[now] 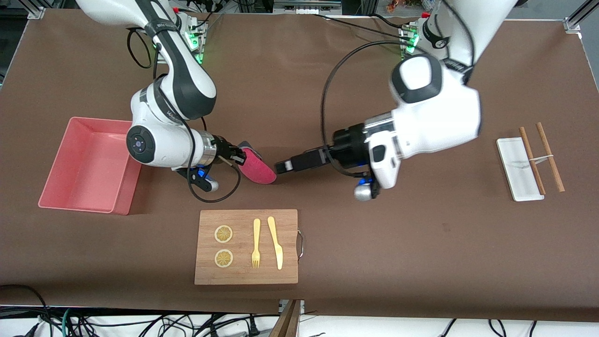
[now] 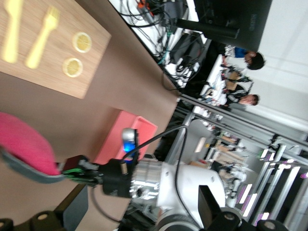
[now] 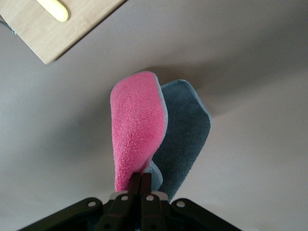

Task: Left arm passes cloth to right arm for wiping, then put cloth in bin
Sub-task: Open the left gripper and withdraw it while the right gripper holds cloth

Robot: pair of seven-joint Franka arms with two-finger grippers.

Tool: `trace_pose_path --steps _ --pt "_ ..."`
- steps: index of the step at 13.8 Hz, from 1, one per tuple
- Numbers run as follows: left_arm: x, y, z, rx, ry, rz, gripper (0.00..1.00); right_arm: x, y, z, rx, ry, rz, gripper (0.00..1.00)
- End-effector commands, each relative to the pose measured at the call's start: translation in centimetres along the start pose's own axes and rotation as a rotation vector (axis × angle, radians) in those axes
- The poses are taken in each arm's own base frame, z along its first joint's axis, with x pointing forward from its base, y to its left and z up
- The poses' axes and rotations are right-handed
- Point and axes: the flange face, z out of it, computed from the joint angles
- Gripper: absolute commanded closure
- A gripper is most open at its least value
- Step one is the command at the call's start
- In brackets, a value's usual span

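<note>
Right arm holds the cloth, with wiping and binning ahead.

The right gripper is pinched tight on 1 corner of the cloth, which hangs pink face out over bare table just above the cutting board, between the board and the robot bases. The left gripper sits just beside the cloth's free end; its fingers are parted wide. For the wipe, I judge the right arm should lower until the loose flap lies flat, then drag it with the pinched corner leading so the cloth trails instead of bunching. Open table lies all around the board, but its edge and wire handle could snag the flap. The bin stands beside the board toward the right arm's end, with tall walls to lift over.
</note>
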Motion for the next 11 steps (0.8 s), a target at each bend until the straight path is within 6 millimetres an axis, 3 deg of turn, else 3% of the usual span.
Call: trace_pose_path --steps 1,4,9,11 --pt "-1.9 -3.4 -6.1 0.123 0.021 0.075 0.0 -1.2 -1.1 2.7 -0.024 -0.036 -0.004 1.0" --pt "-2.7 -5.6 -12.1 0.212 -0.035 0.094 0.0 -0.8 -1.4 5.7 -0.053 -0.052 -0.002 1.0" --pt "0.6 -14.2 -21.7 0.531 -0.054 0.286 0.0 2.0 -0.3 8.8 -0.095 -0.039 -0.026 1.0" --pt "1.5 -16.1 -23.8 0.682 -0.041 0.296 0.0 3.7 1.0 9.2 -0.154 -0.002 -0.089 1.0"
